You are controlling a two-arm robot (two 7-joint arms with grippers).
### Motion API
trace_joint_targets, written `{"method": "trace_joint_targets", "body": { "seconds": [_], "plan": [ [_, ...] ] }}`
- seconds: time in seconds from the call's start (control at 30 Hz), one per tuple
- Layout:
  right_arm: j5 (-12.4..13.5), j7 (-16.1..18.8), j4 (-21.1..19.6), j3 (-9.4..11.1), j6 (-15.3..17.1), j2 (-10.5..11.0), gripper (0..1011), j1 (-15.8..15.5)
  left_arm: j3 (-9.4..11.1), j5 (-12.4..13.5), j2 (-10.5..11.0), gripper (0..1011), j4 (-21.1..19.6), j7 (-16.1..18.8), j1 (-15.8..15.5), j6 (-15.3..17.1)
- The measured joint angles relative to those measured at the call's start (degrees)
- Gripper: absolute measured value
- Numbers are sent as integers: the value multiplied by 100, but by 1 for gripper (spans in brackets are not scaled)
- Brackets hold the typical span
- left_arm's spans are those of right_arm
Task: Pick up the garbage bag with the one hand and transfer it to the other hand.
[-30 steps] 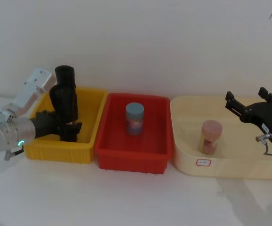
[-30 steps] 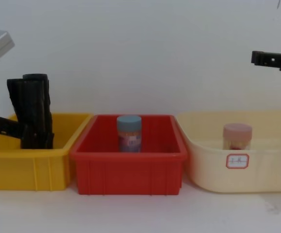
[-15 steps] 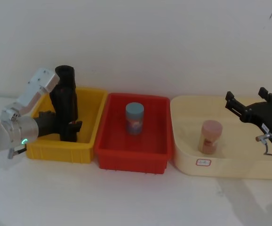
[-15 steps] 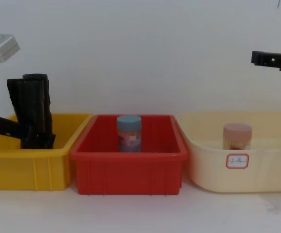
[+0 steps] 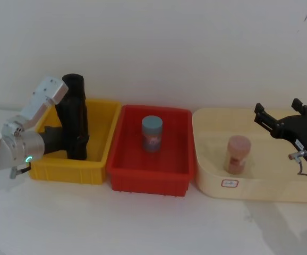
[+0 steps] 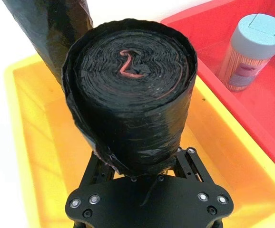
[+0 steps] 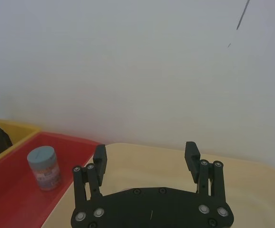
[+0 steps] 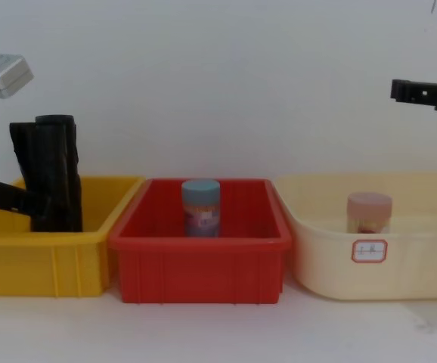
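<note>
Garbage bag [image 6: 130, 95] upright in yellow bin [image 5: 97, 159], clamped by left gripper [image 5: 75, 146], whose wrist has shifted slightly toward the bin; right gripper [image 7: 145, 152] unmoved, fingers spread; cream tub's [image 5: 259, 188] label [image 5: 229, 183] unreadable

Head above, chest level; sharing red bin [image 5: 148, 179]

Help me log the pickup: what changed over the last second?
The left gripper edged slightly right and tightened around the garbage bag, no longer jutting past its base; the bag remains in the yellow bin. The right gripper, open above the cream tub, the blue-lidded jar and the pink jar stayed put.
</note>
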Motion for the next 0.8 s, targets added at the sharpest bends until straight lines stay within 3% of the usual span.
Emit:
{"method": "trace_joint_targets", "body": {
  "seconds": [0.47,0.8],
  "plan": [
    [0,0,0,0,0,0,1000,0,8,8,-10,402,23,-6,-14,0],
    [0,0,0,0,0,0,1001,0,10,8,-13,401,29,-6,-19,0]
  ]
}}
